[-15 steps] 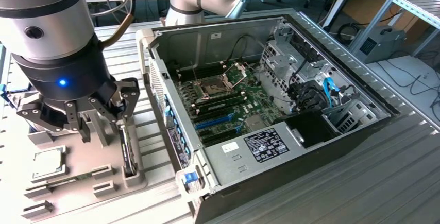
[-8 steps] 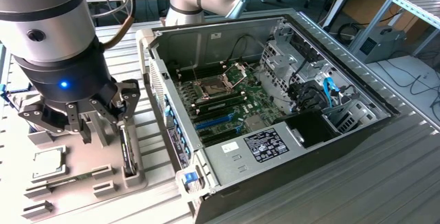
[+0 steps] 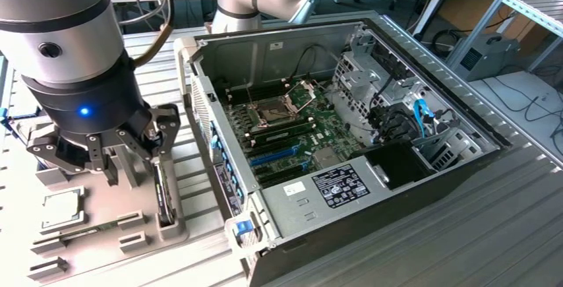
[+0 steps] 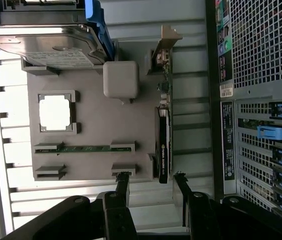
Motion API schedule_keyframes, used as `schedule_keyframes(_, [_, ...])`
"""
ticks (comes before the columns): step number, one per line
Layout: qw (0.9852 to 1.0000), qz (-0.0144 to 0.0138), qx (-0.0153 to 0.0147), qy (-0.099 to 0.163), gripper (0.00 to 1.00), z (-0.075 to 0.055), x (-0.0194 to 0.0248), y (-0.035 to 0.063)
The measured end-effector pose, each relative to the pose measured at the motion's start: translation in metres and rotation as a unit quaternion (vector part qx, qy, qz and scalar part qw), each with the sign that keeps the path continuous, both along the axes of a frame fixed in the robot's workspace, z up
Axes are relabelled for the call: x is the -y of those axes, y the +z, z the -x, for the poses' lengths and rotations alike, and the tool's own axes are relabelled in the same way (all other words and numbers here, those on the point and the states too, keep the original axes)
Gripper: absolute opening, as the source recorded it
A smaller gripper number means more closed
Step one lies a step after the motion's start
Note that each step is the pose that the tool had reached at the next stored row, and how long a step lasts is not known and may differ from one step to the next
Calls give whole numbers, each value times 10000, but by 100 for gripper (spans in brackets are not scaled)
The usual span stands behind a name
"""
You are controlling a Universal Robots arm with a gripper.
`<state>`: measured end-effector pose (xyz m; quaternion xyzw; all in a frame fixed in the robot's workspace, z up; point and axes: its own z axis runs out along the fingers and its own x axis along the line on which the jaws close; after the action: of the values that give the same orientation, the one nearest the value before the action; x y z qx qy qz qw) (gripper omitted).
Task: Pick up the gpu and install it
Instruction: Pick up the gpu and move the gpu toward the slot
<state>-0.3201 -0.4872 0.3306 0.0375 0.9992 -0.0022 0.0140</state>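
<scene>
1. Claw (image 4: 150, 182) stands open and empty. Its fingers (image 4: 122, 182) are spread, and the line of the gpu (image 4: 163, 150) runs between them.
2. The gpu stands on edge in a slot of the grey tray (image 3: 107, 199), at the lower left of the exterior view, just beside the open case (image 3: 255, 56). Its silver bracket (image 4: 166, 40) is at the end far from the claw.
3. I judge the step in hand to be the approach for the pick. The claw hangs over the tray, apart from the card.
4. To do it well:
   - centre the fingers across the thin card so both pads meet its flat faces
   - come down square to the slot
   - grip the black body, away from the bracket
   - lift straight, so the card does not bind in the slot
5. The card's lower edge sits inside the slot, unseen.
6. In the exterior view the arm covers part of the tray, and how high the fingertips stand above the card is hard to judge.
7. The drive (image 4: 41, 45) is cut off at the frame's edge.
8. The blue slots (image 3: 274, 158) on the board are partly shadowed.
</scene>
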Motion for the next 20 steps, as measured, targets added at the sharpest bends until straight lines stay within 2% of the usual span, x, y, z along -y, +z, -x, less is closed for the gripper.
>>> schedule_keyframes(20, [10000,37,0,0,48,-5,0,-82])
